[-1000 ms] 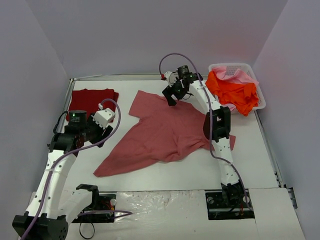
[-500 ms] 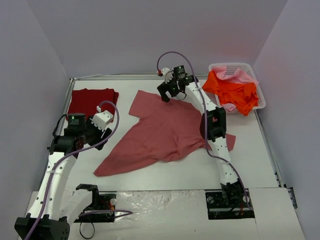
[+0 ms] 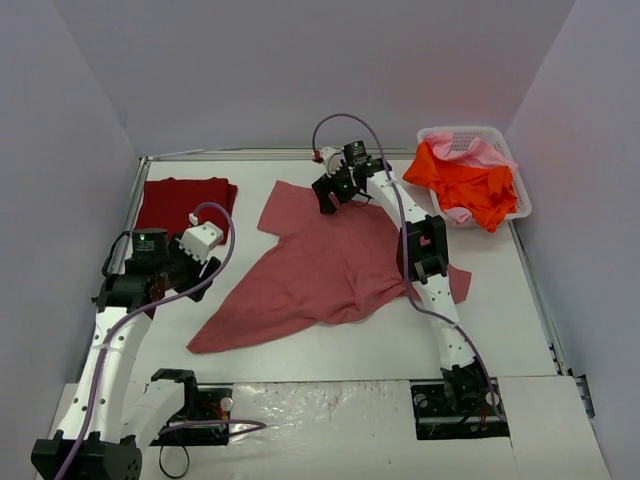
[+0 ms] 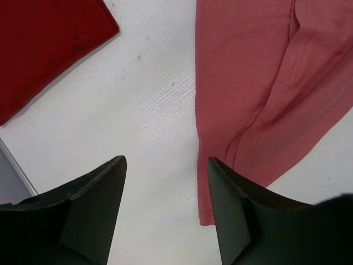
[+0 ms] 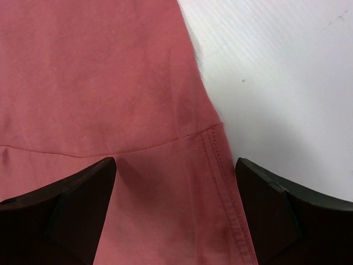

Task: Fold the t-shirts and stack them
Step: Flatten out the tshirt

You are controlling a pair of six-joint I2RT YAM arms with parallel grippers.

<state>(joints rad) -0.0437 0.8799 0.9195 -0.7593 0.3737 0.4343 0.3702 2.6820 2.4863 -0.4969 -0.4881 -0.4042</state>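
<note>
A muted rose-red t-shirt [image 3: 320,265] lies spread and rumpled across the middle of the white table. My right gripper [image 3: 331,190] is open over its far sleeve. In the right wrist view the jaws [image 5: 176,165] straddle the sleeve's stitched hem [image 5: 220,165], holding nothing. My left gripper [image 3: 204,239] is open and empty left of the shirt. In the left wrist view it [image 4: 165,165] hovers over bare table beside the shirt's edge [image 4: 248,83]. A dark crimson t-shirt [image 3: 183,203] lies folded at the back left and also shows in the left wrist view [image 4: 44,44].
A white lattice basket [image 3: 455,131] stands at the back right, holding a bright orange shirt [image 3: 465,185] and a light pink one [image 3: 478,152]. Grey walls close the table on three sides. A raised rail [image 3: 135,195] runs along the left edge.
My right gripper has moved a little left along the shirt's far edge, toward the sleeve. My left gripper has barely moved. The shirts have not moved.
</note>
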